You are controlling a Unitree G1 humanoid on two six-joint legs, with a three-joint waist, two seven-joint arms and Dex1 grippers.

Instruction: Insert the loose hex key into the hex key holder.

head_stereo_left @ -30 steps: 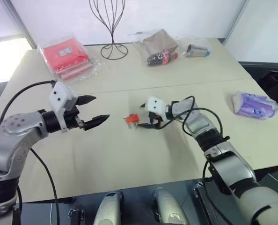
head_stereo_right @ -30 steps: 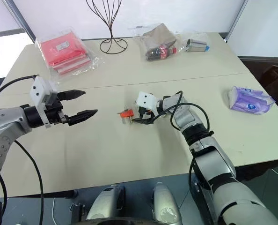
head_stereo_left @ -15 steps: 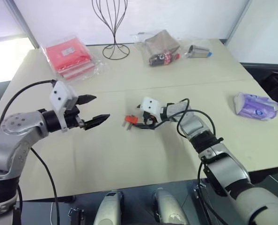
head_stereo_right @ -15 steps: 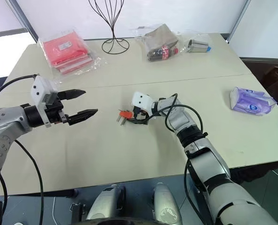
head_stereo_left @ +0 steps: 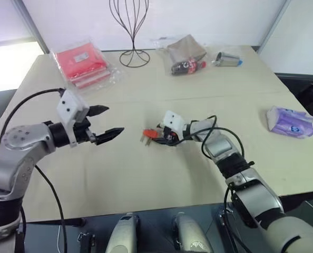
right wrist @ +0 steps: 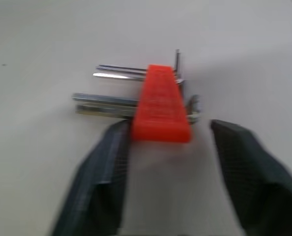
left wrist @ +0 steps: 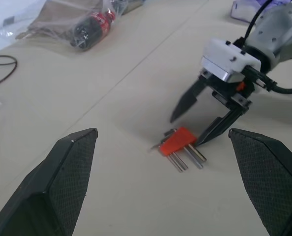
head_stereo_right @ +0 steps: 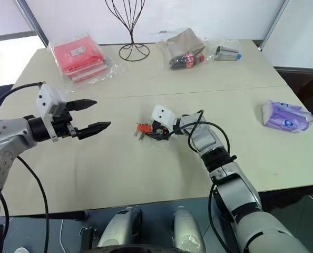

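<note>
Orange hex key holder lay at centre frame on the bench, between the closing right claw's fingers; left claw released, idle; insertion unconfirmed.

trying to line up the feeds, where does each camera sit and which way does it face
Head pair: on the head, looking forward and down at the table; both arms show.
Left wrist: along the open left gripper, facing the hex key holder and right gripper.
Right wrist: along the right gripper's fingers, close on the holder.
Shared: the orange holder.
</note>
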